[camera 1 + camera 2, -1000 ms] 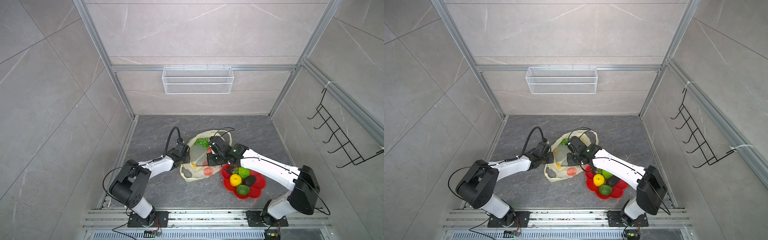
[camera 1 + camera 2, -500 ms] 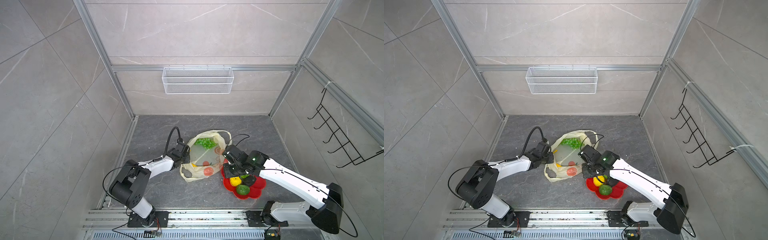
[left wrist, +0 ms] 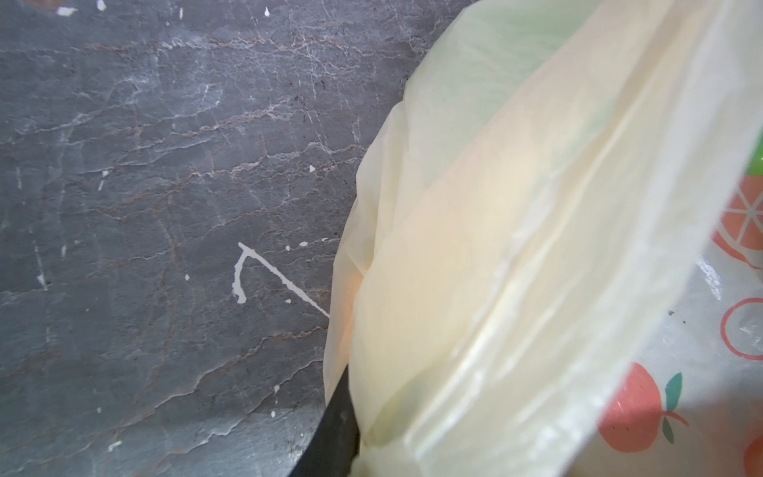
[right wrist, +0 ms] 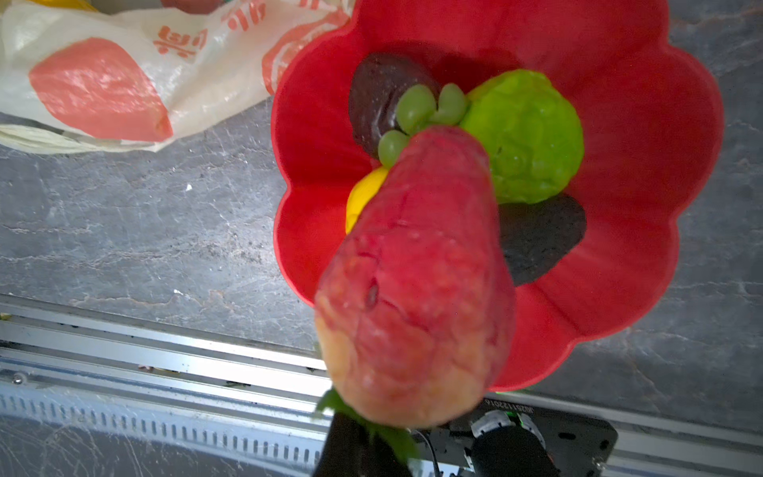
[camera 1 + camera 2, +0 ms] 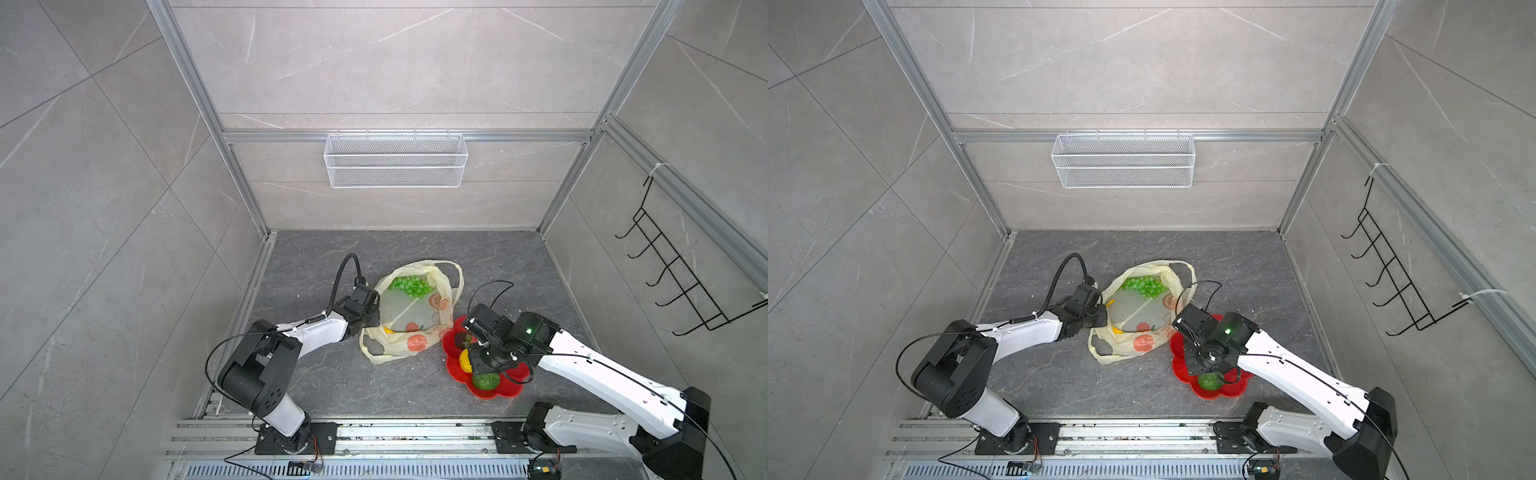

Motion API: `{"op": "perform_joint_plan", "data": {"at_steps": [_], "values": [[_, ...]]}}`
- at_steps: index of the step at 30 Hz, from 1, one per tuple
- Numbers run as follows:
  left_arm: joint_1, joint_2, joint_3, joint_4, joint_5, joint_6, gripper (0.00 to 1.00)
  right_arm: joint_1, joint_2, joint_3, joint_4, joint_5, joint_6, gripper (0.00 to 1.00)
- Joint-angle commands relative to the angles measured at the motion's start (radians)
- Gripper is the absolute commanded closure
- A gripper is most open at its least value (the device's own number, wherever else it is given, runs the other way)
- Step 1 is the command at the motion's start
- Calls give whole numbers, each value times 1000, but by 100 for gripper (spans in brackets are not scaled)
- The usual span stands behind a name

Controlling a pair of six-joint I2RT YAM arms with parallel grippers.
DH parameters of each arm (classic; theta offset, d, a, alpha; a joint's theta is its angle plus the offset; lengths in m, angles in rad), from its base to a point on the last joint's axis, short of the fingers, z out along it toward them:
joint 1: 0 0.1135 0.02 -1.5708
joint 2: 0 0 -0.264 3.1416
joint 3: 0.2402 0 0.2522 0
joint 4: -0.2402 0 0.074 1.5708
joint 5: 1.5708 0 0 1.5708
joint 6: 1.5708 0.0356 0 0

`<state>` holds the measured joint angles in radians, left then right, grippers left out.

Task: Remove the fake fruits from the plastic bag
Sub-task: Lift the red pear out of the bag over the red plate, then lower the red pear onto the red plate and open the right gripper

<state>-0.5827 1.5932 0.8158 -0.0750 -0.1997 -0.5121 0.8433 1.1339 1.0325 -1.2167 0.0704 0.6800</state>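
Gripping the left rim of the plastic bag (image 5: 417,343), the left end effector (image 5: 371,316) is closed down onto the thin film; in the left wrist view the pale-yellow plastic (image 3: 516,247) is bunched over one black finger (image 3: 334,433), with the other finger hidden behind it. The bag lies crumpled on the dark tabletop (image 5: 332,374) near the middle in both top views, its mouth spread wide and its loop handles splayed at the far and near ends. Inside it, a green grape bunch (image 5: 409,286) sits at the far end, and a bit of the yellow banana (image 5: 387,330) shows through the film near the left end effector. Just to the right of the bag, touching its edge, is the red flower-shaped plate (image 5: 505,386). The right end effector (image 4: 367,429) hangs above this plate, fully closed on the leafy green end of the red strawberry (image 4: 413,289), which points down toward the plate and is clear of the bag. On the plate lie the bumpy green fruit (image 4: 524,136), two dark avocados (image 4: 380,95) (image 4: 541,235), the yellow lemon-like ball (image 4: 365,194) partly hidden behind the strawberry, and a few loose green grapes (image 4: 417,107) between one avocado and the bumpy fruit.
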Motion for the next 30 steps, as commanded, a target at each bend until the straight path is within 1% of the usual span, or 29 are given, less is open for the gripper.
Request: {"op": "perform_joint_plan", "data": {"at_steps": [1,4,9,14,23,30], "values": [[4,-27,4,-42,-19,15,80,-2,-2,-20,-77,-46,-17,100],[5,-30,3,-43,-21,15,80,-4,19,-34,-110,-64,-24,100],[4,-32,3,-43,-14,16,80,-29,52,-59,-141,-60,-42,100],[6,-35,2,-42,-17,15,80,-68,72,-70,-129,-70,-67,100],[6,-35,3,-42,-12,14,80,-75,135,-65,-106,-95,-87,100],[8,-35,2,-40,-14,14,80,-77,171,-64,-85,-82,-83,100]]}}
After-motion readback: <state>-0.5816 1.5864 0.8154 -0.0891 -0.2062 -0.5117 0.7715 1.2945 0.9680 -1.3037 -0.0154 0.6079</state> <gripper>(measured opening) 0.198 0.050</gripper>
